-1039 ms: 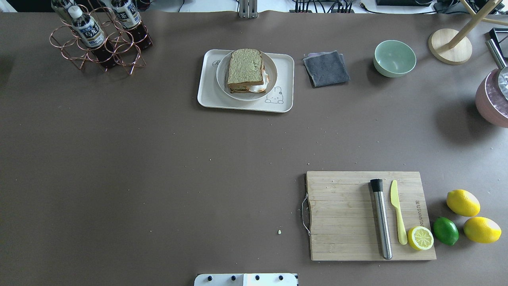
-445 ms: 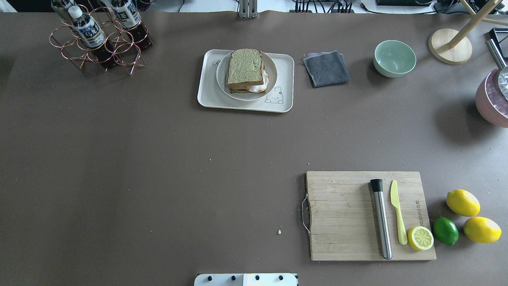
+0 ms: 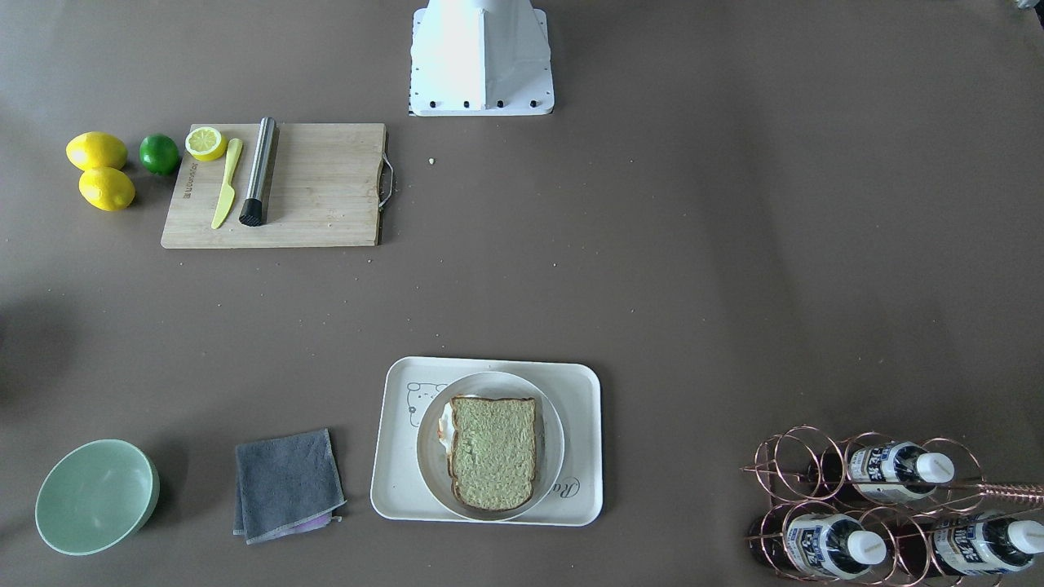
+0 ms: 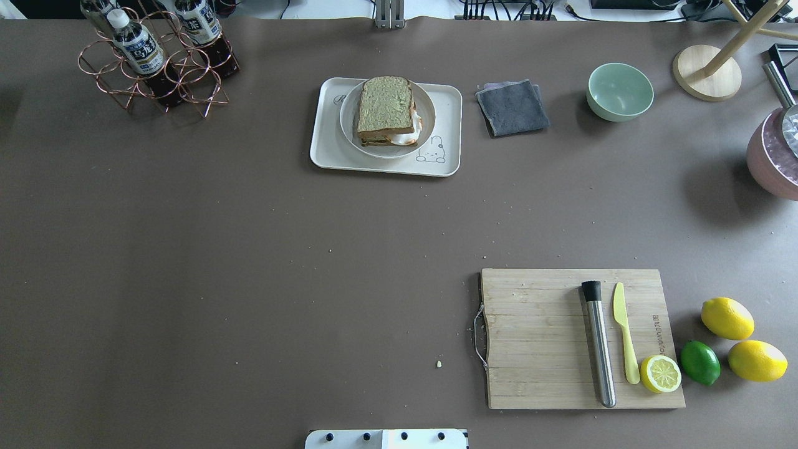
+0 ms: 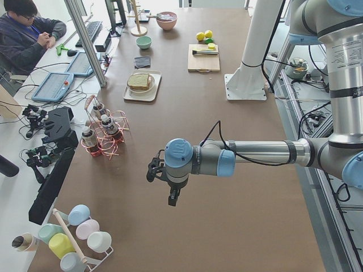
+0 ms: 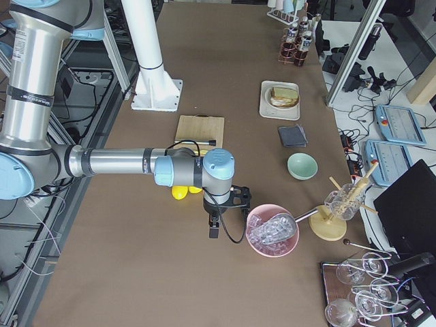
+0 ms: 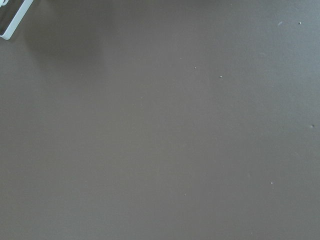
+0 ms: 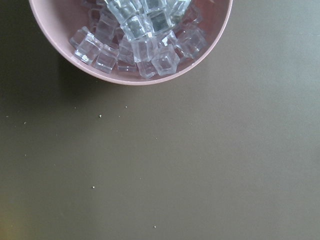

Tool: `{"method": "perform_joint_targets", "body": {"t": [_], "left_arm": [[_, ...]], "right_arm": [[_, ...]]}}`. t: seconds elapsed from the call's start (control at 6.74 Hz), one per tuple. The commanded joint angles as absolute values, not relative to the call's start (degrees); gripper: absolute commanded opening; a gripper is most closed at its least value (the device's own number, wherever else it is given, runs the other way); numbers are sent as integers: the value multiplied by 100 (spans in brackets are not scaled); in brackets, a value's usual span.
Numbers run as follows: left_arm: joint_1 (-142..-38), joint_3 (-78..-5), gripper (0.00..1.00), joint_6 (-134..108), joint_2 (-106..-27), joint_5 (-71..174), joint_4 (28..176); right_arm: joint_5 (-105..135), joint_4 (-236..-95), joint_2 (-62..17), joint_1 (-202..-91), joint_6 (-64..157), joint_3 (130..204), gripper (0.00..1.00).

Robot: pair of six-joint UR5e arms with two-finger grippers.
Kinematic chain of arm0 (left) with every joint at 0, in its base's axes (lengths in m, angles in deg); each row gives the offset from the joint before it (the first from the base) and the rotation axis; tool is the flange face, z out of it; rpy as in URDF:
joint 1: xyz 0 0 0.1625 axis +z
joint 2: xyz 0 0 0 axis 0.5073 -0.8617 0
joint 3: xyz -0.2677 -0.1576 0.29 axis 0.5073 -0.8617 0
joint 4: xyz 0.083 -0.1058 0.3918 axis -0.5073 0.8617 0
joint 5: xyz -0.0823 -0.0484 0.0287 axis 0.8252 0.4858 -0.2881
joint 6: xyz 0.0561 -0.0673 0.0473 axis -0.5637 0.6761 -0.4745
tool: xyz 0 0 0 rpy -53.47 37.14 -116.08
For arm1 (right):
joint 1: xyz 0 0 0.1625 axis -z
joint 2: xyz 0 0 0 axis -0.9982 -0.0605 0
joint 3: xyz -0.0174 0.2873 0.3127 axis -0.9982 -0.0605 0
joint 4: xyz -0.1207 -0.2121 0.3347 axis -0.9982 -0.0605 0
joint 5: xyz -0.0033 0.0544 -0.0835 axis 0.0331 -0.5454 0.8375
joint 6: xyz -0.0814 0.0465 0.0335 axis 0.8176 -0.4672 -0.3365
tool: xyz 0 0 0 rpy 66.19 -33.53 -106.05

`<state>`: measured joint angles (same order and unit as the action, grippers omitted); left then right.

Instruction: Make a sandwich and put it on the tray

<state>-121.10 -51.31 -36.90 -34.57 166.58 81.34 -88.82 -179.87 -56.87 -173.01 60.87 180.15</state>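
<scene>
The sandwich [image 4: 386, 109], greenish-tan bread with egg white showing at its right edge, lies on a round white plate [image 4: 346, 125]. The plate stands on the cream tray [image 4: 325, 149] at the far middle of the table. In the front-facing view the sandwich [image 3: 493, 452] sits on the same plate on the tray [image 3: 393, 489]. My left gripper [image 5: 171, 195] hangs over bare table far off to the left; I cannot tell if it is open or shut. My right gripper [image 6: 213, 228] hangs far to the right next to a pink bowl; I cannot tell its state either.
A wooden cutting board [image 4: 536, 337] carries a steel muddler [image 4: 600, 349], a yellow knife [image 4: 624, 340] and a lemon half [image 4: 661, 373]. Lemons [image 4: 727, 318] and a lime [image 4: 699, 362] lie beside it. A grey cloth [image 4: 512, 107], green bowl [image 4: 620, 91], bottle rack [image 4: 156, 62] and pink ice bowl [image 8: 130, 50] stand around.
</scene>
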Motion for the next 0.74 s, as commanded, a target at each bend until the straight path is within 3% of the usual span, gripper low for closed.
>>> {"method": "perform_joint_targets", "body": {"t": [0.0, 0.59], "left_arm": [[-12110, -5062, 97, -3690, -3440, 16655, 8158], [-12110, -4991, 97, -3699, -3431, 16655, 8158]], "right_arm": [[-8907, -17996, -5687, -17301, 6074, 17995, 100], [-8942, -17996, -5669, -17293, 6074, 17995, 100]]}}
